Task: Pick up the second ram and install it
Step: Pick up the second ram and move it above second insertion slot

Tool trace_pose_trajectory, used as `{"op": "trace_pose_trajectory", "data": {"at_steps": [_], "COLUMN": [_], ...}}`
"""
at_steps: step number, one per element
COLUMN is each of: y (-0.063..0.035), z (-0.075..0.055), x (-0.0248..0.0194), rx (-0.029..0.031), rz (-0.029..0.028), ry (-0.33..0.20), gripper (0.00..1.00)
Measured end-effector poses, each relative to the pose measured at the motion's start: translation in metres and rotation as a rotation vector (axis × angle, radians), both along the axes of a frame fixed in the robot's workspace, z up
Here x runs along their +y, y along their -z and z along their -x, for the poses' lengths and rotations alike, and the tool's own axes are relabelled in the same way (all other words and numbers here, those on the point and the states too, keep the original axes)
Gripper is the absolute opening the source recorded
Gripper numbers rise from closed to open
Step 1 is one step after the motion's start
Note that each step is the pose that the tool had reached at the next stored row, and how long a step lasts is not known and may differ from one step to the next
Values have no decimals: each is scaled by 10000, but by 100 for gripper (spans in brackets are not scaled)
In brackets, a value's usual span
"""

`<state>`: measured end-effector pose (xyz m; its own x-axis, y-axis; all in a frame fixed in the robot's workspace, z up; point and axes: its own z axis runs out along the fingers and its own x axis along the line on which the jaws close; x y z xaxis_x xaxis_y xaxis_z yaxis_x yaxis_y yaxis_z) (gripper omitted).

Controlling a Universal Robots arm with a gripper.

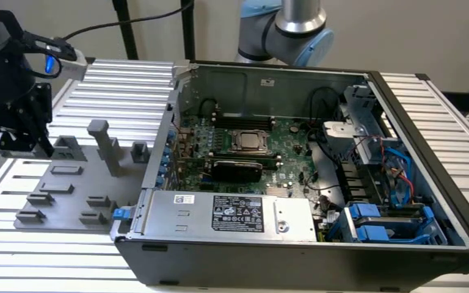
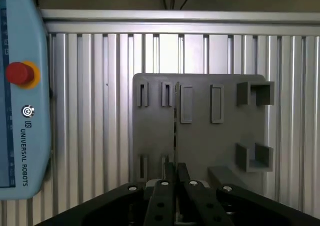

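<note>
Over the grey holder plate [image 1: 63,195], which lay at 9 o'clock of the opened computer case [image 1: 300,250] in the exterior view, the gripper [image 2: 175,168] hung with its two black fingers [image 2: 169,175] drawn narrow on the second ram [image 2: 175,126]. The ram was a thin stick seen edge-on, running out from the fingertips above the plate beside narrow slots. Several grey holder blocks [image 1: 100,143] stood upright on the plate, the tallest at about 3 o'clock of the gripper, between it and the case's side wall. Plate and case both rested on a ribbed aluminium table [image 1: 124,85]. Inside the case the green motherboard [image 1: 295,137] lay flat, its processor socket [image 1: 249,141] near the centre. Long dark slots [image 1: 243,116] ran at 12 o'clock of the socket, and another long dark part lay at 6 o'clock of it. A silver power supply [image 1: 226,213] bearing a label sat along the case's 6 o'clock edge, blue drive caddies [image 1: 381,223] sat at 4 o'clock, and black cables [image 1: 324,97] looped at 1 o'clock. A grey and light-blue arm joint [image 1: 295,24] rose behind the case at 12 o'clock. In the wrist view a light-blue teach pendant [image 2: 22,110] with a red stop button [image 2: 19,73] lay on the table near the plate, apart from it.
</note>
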<state>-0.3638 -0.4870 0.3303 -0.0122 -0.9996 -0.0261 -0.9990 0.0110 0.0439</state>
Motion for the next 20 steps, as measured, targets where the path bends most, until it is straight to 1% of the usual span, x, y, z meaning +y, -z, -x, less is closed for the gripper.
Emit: {"op": "trace_pose_trajectory", "data": {"at_steps": [5,10,14,20], "y": [-197,-354,-457,-586], "z": [-125,-335,-515,-790], "x": [1,1,1,1], "rx": [1,4,9,16], "rz": [-22,-93,-181,-363], "ry": [-1,-1,-2,-2], "gripper": [14,14,14,14]}}
